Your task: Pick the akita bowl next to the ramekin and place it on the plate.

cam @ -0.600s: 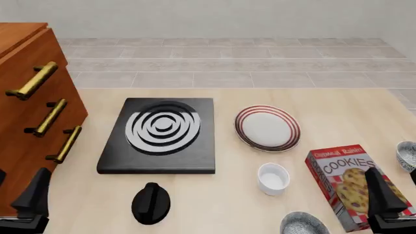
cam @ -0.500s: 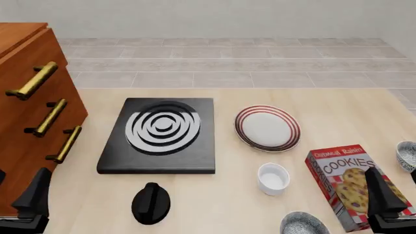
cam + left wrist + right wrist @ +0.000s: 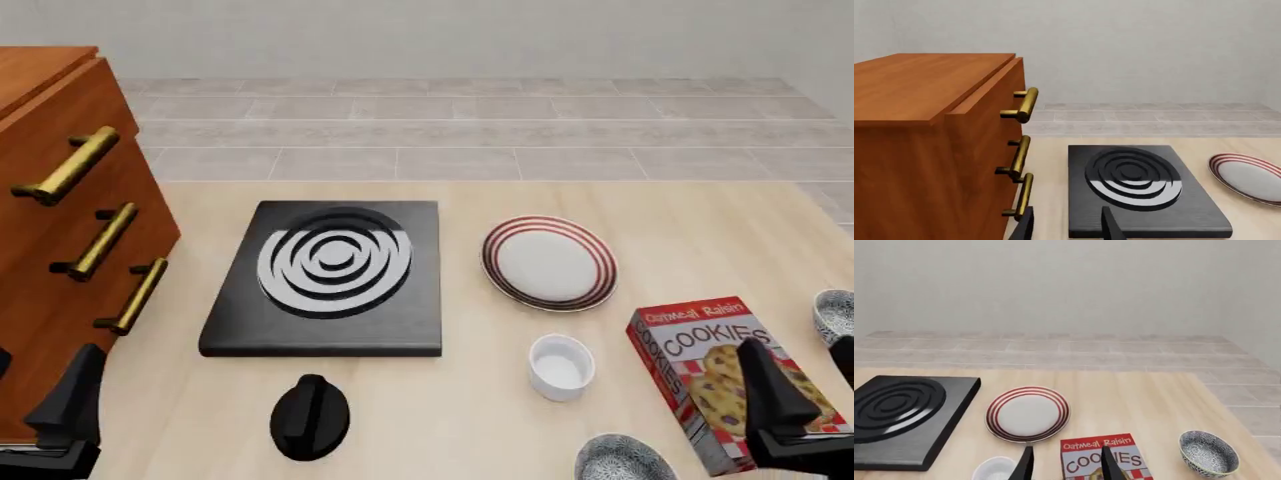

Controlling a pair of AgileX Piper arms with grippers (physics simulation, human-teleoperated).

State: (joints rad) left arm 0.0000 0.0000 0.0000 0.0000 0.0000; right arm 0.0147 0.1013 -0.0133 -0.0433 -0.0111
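The akita bowl (image 3: 622,461), speckled with a light rim, sits at the table's front edge, just right of and nearer than the ramekin (image 3: 561,366). It is cut off by the frame. The white ramekin (image 3: 995,469) stands in front of the red-ringed plate (image 3: 549,262) (image 3: 1028,413) (image 3: 1250,176). My right gripper (image 3: 798,362) (image 3: 1067,467) hovers open over the cookies box, right of the bowl, holding nothing. My left gripper (image 3: 43,368) (image 3: 1067,227) is open at the front left by the cabinet.
A cookies box (image 3: 710,376) (image 3: 1101,458) lies between the ramekin and a second speckled bowl (image 3: 835,315) (image 3: 1208,453) at the right edge. A black stove (image 3: 327,275), its knob (image 3: 310,416) and a wooden drawer cabinet (image 3: 67,230) fill the left.
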